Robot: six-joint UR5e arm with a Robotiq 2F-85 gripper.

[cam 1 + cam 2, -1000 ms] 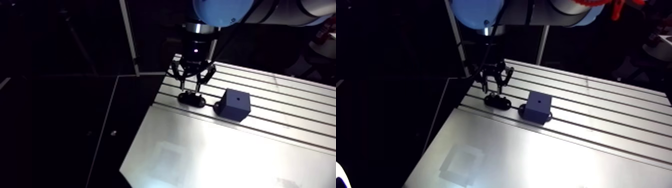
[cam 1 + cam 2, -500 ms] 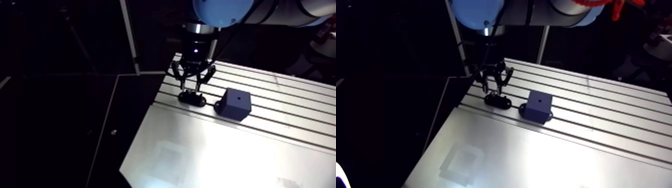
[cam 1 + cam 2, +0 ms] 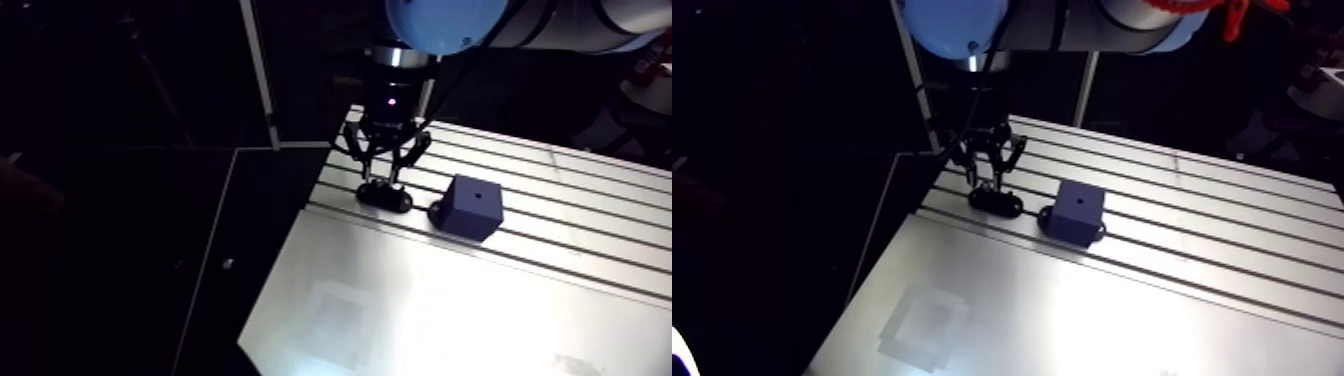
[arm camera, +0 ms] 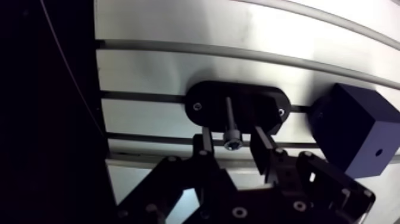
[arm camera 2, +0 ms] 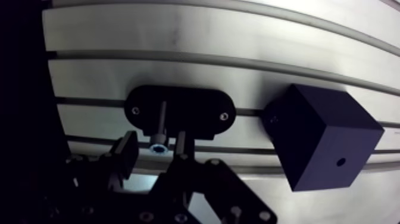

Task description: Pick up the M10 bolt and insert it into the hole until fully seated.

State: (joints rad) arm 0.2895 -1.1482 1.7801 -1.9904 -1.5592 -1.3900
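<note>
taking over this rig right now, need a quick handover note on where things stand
End effector: open, one finger on each side of the bolt head, not closed on it.
M10 bolt: in the black oval holder on the slotted table, not yet picked up.
Dark blue block: beside the holder, its hole empty.
Done: end effector lined up on the bolt.
Left: close on the bolt, lift it, carry it to the block, insert until fully seated.
</note>
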